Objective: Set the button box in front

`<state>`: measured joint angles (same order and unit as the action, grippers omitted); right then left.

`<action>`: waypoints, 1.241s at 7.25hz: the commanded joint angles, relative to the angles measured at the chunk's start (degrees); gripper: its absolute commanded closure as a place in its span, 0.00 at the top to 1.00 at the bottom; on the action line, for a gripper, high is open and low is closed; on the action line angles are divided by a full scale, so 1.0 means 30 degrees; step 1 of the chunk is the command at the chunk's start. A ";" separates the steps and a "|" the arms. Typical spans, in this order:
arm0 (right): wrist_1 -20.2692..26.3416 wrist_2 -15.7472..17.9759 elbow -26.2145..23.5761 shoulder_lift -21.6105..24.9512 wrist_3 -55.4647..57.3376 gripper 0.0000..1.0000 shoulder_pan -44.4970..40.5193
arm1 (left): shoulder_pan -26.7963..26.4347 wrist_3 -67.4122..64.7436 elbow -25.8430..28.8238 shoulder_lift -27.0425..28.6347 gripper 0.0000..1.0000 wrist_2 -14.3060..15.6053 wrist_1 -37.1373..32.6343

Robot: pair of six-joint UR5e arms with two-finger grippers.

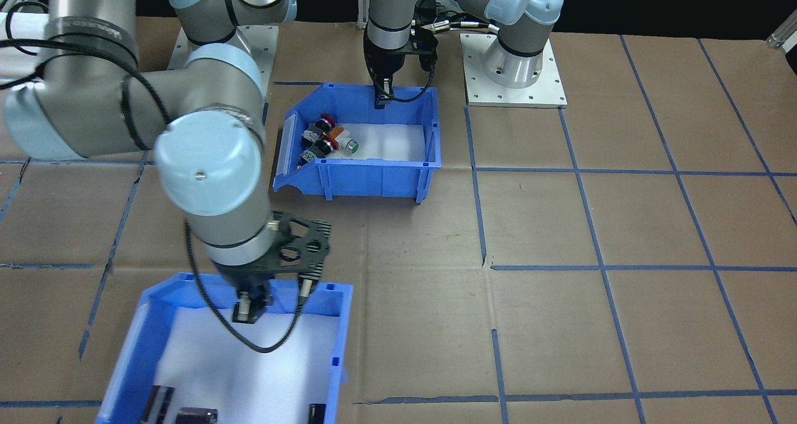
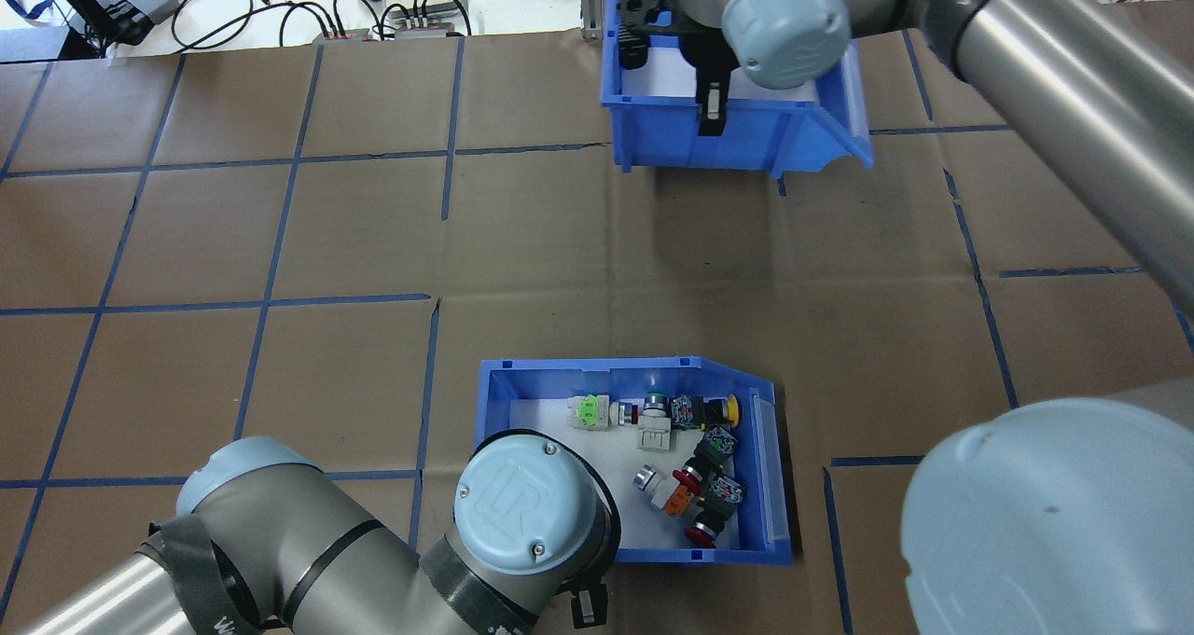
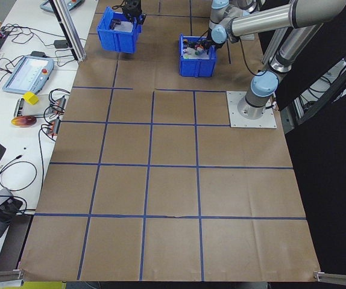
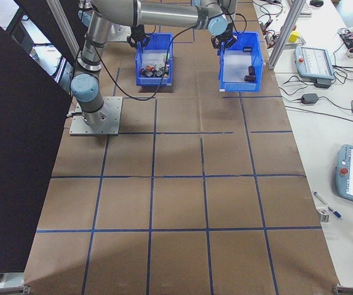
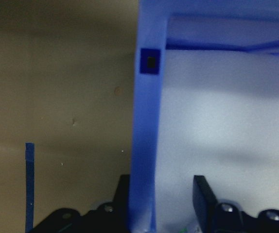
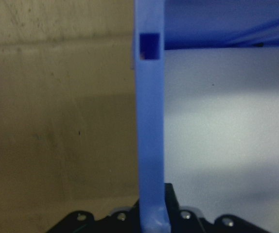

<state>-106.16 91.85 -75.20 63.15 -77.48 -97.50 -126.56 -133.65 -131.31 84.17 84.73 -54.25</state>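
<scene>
The button box (image 1: 373, 178) (image 2: 541, 366), a blue bin with a white liner, stands close to the robot's base. Colourful push buttons (image 2: 695, 467) (image 1: 324, 137) lie at its open end. My left gripper (image 1: 381, 98) (image 5: 161, 187) straddles the box's wall on the robot's side and is open. One finger sits against the outside of the wall, and the inner finger (image 5: 203, 199) stands a little off it. My right gripper (image 1: 252, 309) (image 2: 711, 117) (image 6: 151, 194) is shut on the wall of the other blue bin (image 1: 134, 349) (image 2: 690, 145) across the table.
The other bin holds a few black parts (image 1: 199, 414). Brown paper with a blue tape grid (image 1: 598, 268) covers the table. Cables and devices (image 2: 280, 10) lie beyond the far edge. The arms' base plates (image 1: 514, 69) stand at the robot's side.
</scene>
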 commanded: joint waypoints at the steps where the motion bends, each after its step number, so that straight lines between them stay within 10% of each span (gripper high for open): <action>1: -0.0267 -0.0001 -0.2752 0.2232 -0.4270 0.09 0.3570 | -0.0001 0.0105 -0.0001 -0.0310 0.00 -0.0881 0.0065; 5: -0.1315 -0.0030 -0.9310 0.6478 -1.0203 0.10 0.7535 | 0.4019 0.5881 0.1053 -0.2448 0.00 0.2077 -0.0607; 7: -0.4471 0.0029 -1.2858 0.8241 -1.1025 0.10 0.8560 | 0.7747 0.9233 0.2217 -0.1872 0.00 0.1118 -0.0666; 9: -0.5803 0.0087 -1.4364 0.9618 -1.0913 0.10 0.8800 | 0.9541 1.1233 0.4150 0.0229 0.00 -0.2270 -0.0347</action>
<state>-121.16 91.96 -115.47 89.33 -110.31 -71.59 -101.80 -103.39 -122.38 80.78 83.79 -55.93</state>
